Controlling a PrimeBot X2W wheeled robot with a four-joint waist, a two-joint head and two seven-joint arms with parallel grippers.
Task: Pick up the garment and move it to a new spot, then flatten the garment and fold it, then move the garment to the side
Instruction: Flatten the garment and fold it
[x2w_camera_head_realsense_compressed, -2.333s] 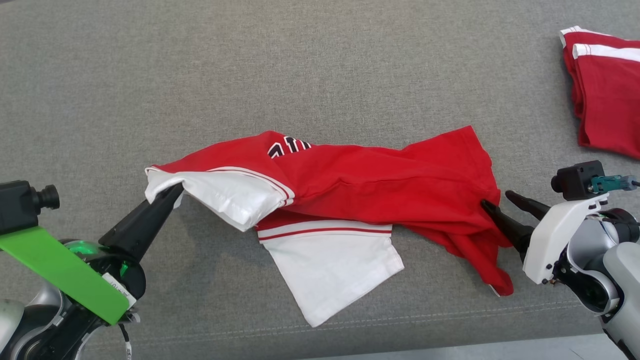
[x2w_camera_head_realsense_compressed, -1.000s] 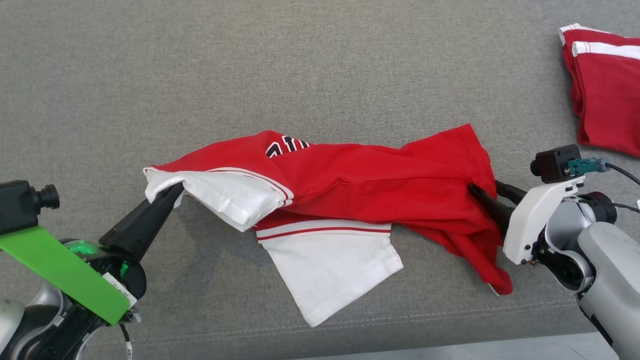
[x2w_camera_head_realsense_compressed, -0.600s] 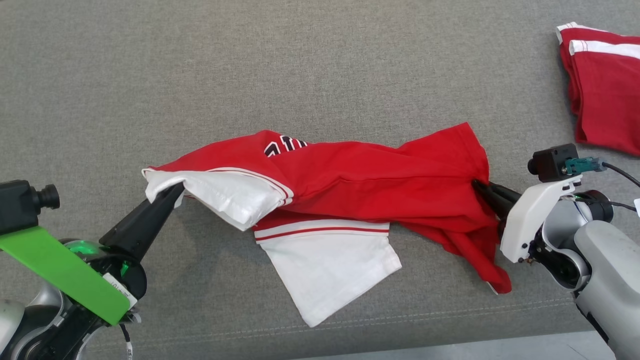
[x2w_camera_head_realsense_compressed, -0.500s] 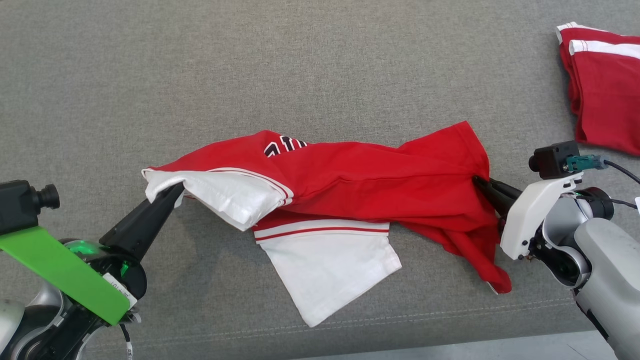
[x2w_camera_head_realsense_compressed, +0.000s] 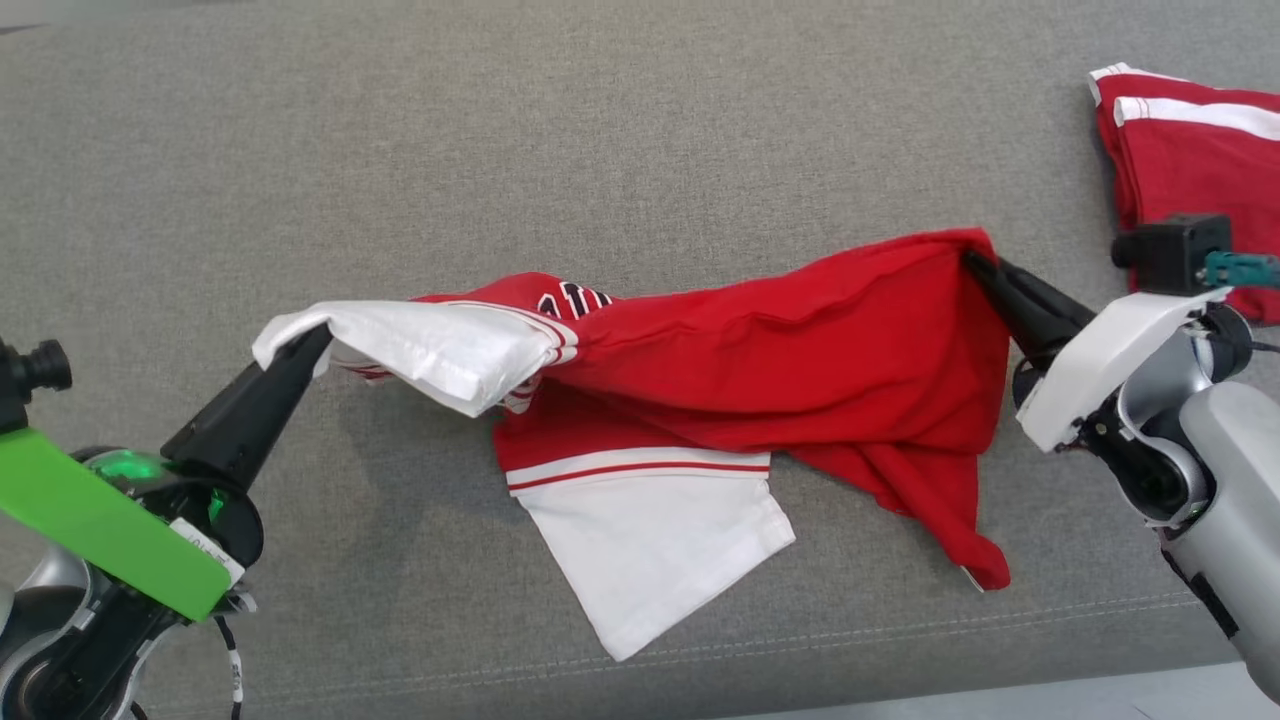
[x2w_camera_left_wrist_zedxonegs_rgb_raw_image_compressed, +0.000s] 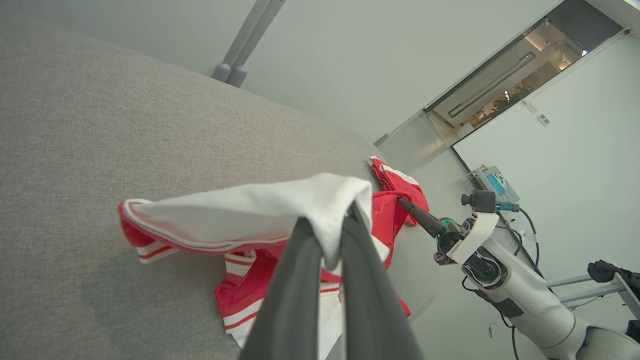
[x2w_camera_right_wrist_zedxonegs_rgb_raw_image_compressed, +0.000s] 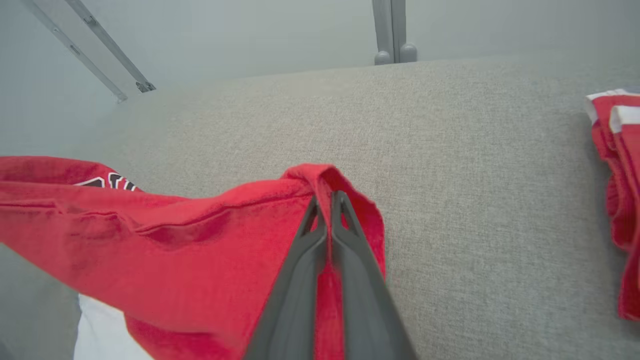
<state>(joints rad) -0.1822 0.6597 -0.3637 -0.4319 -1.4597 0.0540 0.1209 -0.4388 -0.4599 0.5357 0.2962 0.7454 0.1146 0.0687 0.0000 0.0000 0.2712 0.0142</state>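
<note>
Red-and-white jersey (x2w_camera_head_realsense_compressed: 760, 370) strung between both grippers over the grey fabric surface (x2w_camera_head_realsense_compressed: 600, 150). Left gripper (x2w_camera_head_realsense_compressed: 312, 345) is closed tight, pinching the white sleeve end at the jersey's left; the left wrist view has white cloth draped over the closed tips (x2w_camera_left_wrist_zedxonegs_rgb_raw_image_compressed: 345, 217). Right gripper (x2w_camera_head_realsense_compressed: 975, 265) is also fully closed, nipping a fold of red cloth at the jersey's upper right corner, with the fabric peaked over the tips in the right wrist view (x2w_camera_right_wrist_zedxonegs_rgb_raw_image_compressed: 327, 197). The top edge hangs taut-ish between the two grips and clear of the surface (shadow underneath). The lower part, a white panel with a red stripe and a red tail at lower right, sags onto the surface near its front edge. A folded red garment (x2w_camera_head_realsense_compressed: 1190, 140) with white trim lies apart at the far right, behind the right wrist.
</note>
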